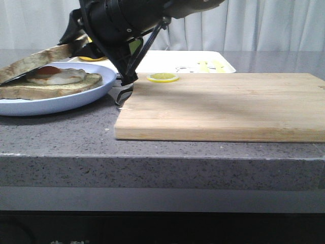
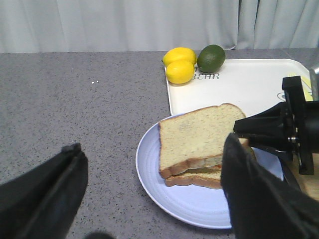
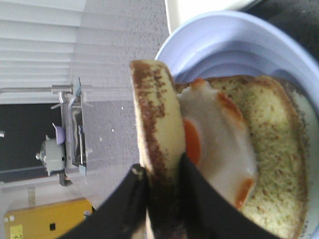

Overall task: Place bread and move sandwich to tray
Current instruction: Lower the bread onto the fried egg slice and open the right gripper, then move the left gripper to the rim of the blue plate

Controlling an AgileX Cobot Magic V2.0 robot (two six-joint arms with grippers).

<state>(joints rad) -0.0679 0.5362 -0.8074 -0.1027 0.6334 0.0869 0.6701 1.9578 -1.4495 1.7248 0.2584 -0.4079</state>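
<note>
The bread [image 1: 35, 58] is held tilted over the sandwich's lower slice [image 1: 45, 89] and fried egg [image 1: 58, 75] on the pale blue plate [image 1: 61, 101]. My right gripper [image 3: 162, 169] is shut on the bread's crust edge [image 3: 154, 114], with the egg [image 3: 214, 134] just beside it. It reaches in from the right in the left wrist view [image 2: 294, 129]. My left gripper [image 2: 154, 144] is open and empty, short of the plate [image 2: 164, 184]; it does not show in the front view. The white tray [image 1: 162, 61] lies behind the plate.
A wooden cutting board [image 1: 223, 107] lies right of the plate, with a lemon slice [image 1: 162, 77] at its back left corner. Two lemons [image 2: 180, 64] and an avocado [image 2: 211, 57] sit on the tray's far corner. The right arm [image 1: 127, 20] hangs over the plate and board corner.
</note>
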